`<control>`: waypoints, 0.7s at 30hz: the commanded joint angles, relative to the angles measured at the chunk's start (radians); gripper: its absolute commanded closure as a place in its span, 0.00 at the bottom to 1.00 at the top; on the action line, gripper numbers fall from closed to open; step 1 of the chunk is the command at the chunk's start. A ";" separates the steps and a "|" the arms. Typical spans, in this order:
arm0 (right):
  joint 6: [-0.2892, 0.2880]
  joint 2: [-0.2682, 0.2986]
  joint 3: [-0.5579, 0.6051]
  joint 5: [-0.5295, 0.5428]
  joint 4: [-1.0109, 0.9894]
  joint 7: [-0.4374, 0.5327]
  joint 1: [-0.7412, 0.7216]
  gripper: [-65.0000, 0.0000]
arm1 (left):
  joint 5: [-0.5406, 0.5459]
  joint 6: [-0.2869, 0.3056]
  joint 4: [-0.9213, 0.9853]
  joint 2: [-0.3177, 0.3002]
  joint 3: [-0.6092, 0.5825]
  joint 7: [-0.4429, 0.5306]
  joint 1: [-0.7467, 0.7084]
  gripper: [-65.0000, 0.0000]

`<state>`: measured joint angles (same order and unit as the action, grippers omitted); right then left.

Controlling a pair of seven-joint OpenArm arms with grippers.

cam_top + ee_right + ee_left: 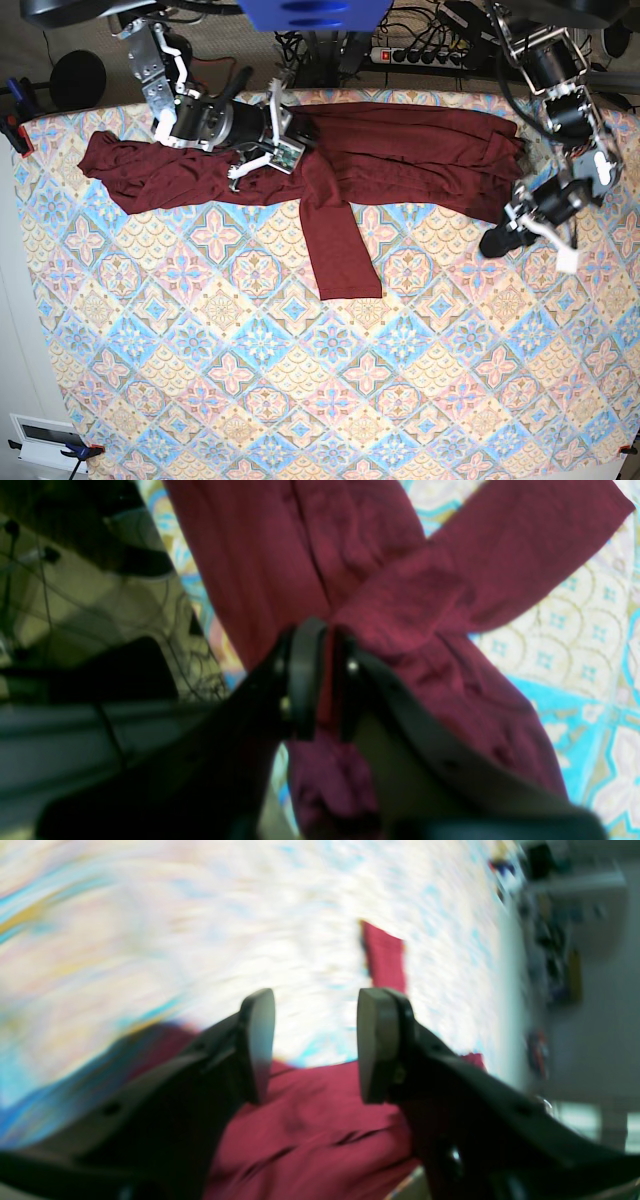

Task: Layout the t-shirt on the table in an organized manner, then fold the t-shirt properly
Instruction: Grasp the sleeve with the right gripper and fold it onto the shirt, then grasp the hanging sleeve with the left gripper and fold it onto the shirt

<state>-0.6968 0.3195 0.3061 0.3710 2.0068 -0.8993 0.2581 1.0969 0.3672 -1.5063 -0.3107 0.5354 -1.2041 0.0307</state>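
The dark maroon t-shirt (400, 150) lies stretched along the far side of the table (300, 380), with one sleeve reaching toward the middle. My right gripper (283, 140) hovers well above the shirt left of centre. In the right wrist view the right gripper (330, 650) is nearly shut and empty above the t-shirt (390, 570), with fabric showing through the narrow gap between the fingers. My left gripper (497, 240) hovers just off the shirt's right end. In the blurred left wrist view the left gripper (315, 1030) stands open and empty above the t-shirt (320, 1130) and the table (200, 940).
A power strip (420, 50) and cables lie behind the table's far edge. A clamp (12, 125) grips the table's left edge, and a white box (45, 440) sits off the near left corner. Past the shirt's edge, the floor (75, 605) shows in the right wrist view.
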 commanded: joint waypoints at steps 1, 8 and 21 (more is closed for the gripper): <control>-0.001 0.017 -0.003 0.012 0.016 0.010 -0.001 0.82 | -0.004 0.003 -0.012 -0.003 -0.021 0.017 0.036 0.59; -0.001 0.025 -0.068 0.012 0.016 0.012 -0.013 0.76 | -0.211 0.003 0.020 0.133 -0.110 0.045 0.165 0.59; -0.001 0.025 -0.192 0.012 0.016 0.018 -0.013 0.76 | -0.535 -0.001 0.330 0.333 -0.111 0.112 0.349 0.59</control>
<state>-0.6964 0.3367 0.1211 0.3679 2.0064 -0.9012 0.2516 0.5411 0.3611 -1.1603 0.0242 0.4274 -1.0985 0.3592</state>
